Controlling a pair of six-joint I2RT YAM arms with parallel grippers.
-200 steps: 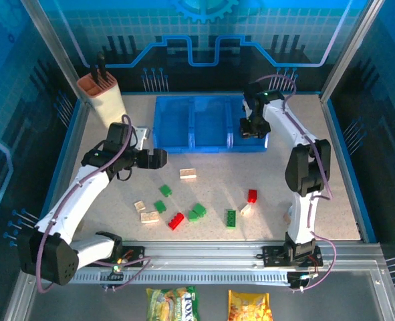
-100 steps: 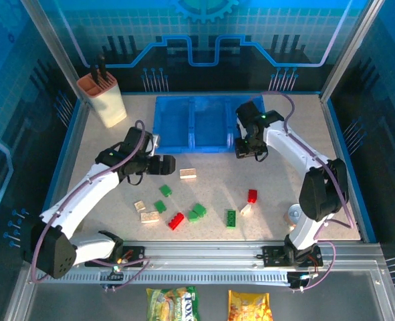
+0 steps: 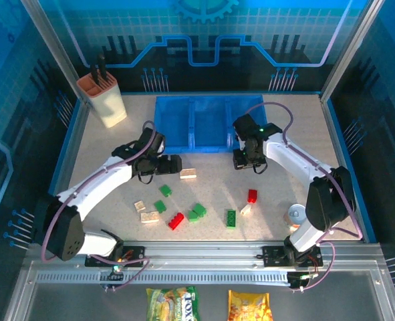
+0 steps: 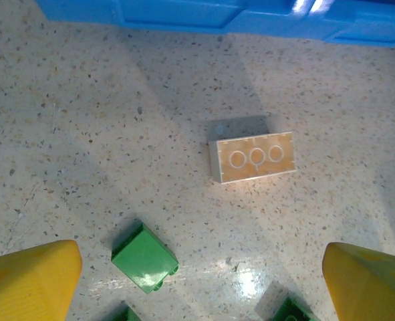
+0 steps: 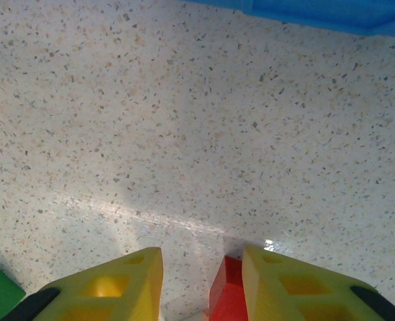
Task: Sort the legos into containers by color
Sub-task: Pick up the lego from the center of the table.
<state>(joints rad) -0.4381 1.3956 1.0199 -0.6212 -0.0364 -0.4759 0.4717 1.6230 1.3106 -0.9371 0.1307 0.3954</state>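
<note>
Containers [image 3: 184,144] at the back; legos [image 3: 188,174] scattered before them — knife block [image 3: 107,100] back-left; can [image 3: 295,215] front-right.

Left end effector [image 4: 197,284] spread wide, right end effector [image 5: 202,287] narrowly parted (both angled downward).

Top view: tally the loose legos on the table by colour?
Green legos: 5
Cream legos: 4
Red legos: 2
Total: 11
</note>
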